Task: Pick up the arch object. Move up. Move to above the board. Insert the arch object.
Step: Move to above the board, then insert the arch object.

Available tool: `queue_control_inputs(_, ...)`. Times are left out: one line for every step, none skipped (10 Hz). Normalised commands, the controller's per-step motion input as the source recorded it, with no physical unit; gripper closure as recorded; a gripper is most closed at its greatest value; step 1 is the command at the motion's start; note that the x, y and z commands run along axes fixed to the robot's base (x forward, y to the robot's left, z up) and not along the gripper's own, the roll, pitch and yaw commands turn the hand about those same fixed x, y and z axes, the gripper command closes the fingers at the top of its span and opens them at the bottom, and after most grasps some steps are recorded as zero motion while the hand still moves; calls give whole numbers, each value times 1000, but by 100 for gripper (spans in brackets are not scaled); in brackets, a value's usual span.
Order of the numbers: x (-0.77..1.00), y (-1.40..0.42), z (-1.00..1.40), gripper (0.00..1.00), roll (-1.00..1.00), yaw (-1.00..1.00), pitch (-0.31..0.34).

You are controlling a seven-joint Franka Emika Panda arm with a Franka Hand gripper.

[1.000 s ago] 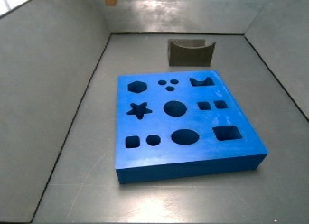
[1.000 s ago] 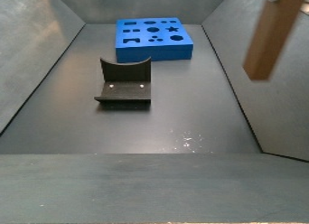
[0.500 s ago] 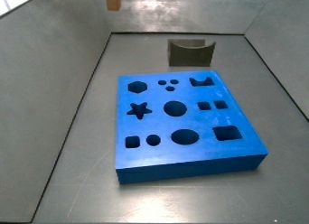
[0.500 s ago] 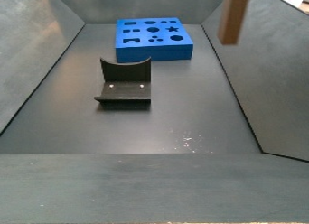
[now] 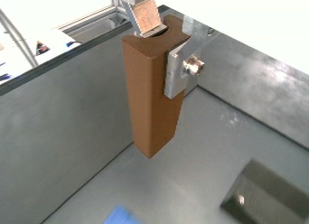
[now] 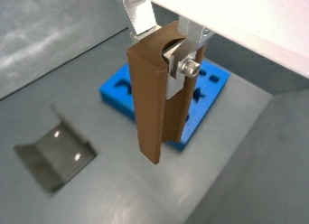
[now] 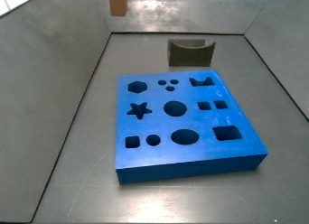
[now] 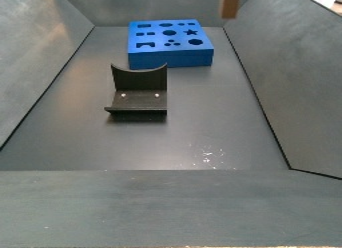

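1. The long wooden bar (image 5: 151, 101) may strike the rim of the arch cutout (image 7: 200, 80) in the board (image 7: 163, 154), I think, if it comes down a little turned or off-centre.
2. The gripper (image 5: 160, 60) hangs high near the back wall, pointing down, its jaws clamped on the bar's top.
3. I can find no separate arch object. The bar is that object.
4. The fixture (image 7: 191, 52) stands behind the board.

No readable text, label, brand, number or sign appeared on the board (image 7: 187, 119), the wooden bar (image 5: 154, 92), the fixture (image 8: 138, 92), or the claw (image 6: 182, 60) gripping that bar.
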Motion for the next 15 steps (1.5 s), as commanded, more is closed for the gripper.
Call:
queue_control_inputs(346, -1000, 206, 100, -4, 7, 129)
queue_control_inputs(356, -1000, 209, 100, 5, 9, 127)
queue_control_inputs(364, -1000, 209, 100, 9, 13, 126)
queue_control_inputs(384, -1000, 212, 100, -7, 13, 125)
queue_control_inputs(395, -1000, 221, 100, 6, 7, 125)
queue_control_inputs(329, -771, 170, 100, 16, 9, 132)
queue_control_inputs(249, -471, 108, 100, 28, 12, 126)
queue_control_inputs(171, -286, 70, 100, 39, 11, 112)
queue_control_inputs(26, 0, 0, 100, 0, 0, 0)
queue_control_inputs(77, 0, -77, 100, 0, 0, 0)
queue_control_inputs(229, 0, -126, 100, 0, 0, 0)
queue_control_inputs(423, 3, -71, 100, 0, -54, 0)
queue_control_inputs(583, 6, -34, 100, 0, -140, 0)
queue_control_inputs(749, 0, -34, 100, 0, -217, 11)
queue_control_inputs(829, 14, -54, 100, 0, -251, 24)
